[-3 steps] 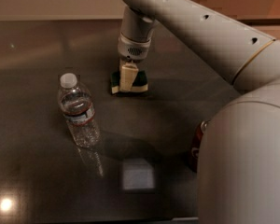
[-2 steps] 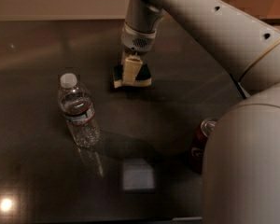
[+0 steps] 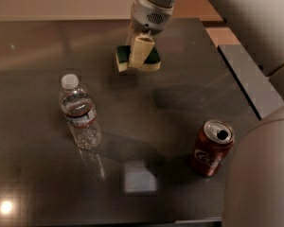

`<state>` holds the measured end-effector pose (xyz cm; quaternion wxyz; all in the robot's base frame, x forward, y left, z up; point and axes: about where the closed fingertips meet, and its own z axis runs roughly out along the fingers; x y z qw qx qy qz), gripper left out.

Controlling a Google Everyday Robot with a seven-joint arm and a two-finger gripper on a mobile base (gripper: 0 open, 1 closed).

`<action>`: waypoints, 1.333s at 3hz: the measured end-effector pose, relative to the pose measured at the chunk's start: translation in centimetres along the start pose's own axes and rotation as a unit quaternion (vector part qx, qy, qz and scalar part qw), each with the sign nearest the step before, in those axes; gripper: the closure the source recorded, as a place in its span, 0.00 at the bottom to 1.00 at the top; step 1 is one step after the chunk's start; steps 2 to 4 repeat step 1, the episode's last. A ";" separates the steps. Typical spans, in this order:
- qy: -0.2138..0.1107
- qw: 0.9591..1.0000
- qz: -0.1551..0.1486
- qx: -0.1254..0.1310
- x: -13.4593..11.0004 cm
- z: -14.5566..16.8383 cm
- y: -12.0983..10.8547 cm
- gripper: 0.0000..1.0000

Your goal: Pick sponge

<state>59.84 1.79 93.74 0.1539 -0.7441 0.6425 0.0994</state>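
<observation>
The sponge (image 3: 153, 57), dark green on top over pale yellow foam, is at the back middle of the dark table (image 3: 33, 56). My gripper (image 3: 138, 51) comes down from above and is shut on the sponge. Its cream fingers (image 3: 141, 47) clamp the sponge across the middle, so green and yellow ends stick out on both sides. The sponge seems raised a little off the table, with a dark shadow lying apart from it to the lower right. My arm fills the top right and the right edge of the camera view.
A clear water bottle (image 3: 78, 112) with a white cap stands at the left. An open brown cola can (image 3: 212, 148) stands at the front right. The table's right edge (image 3: 236, 74) runs beside a grey floor strip.
The gripper has closed on the sponge and risen with it, toward the top of the view. The can has come fully into view at the right.
</observation>
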 end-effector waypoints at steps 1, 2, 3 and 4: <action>-0.005 1.000 -0.001 0.008 -0.3 0.1 -0.5 1.00; -0.005 1.000 -0.001 0.008 -0.3 0.1 -0.5 1.00; -0.005 1.000 -0.001 0.008 -0.3 0.1 -0.5 1.00; -0.005 1.000 -0.001 0.008 -0.3 0.1 -0.5 1.00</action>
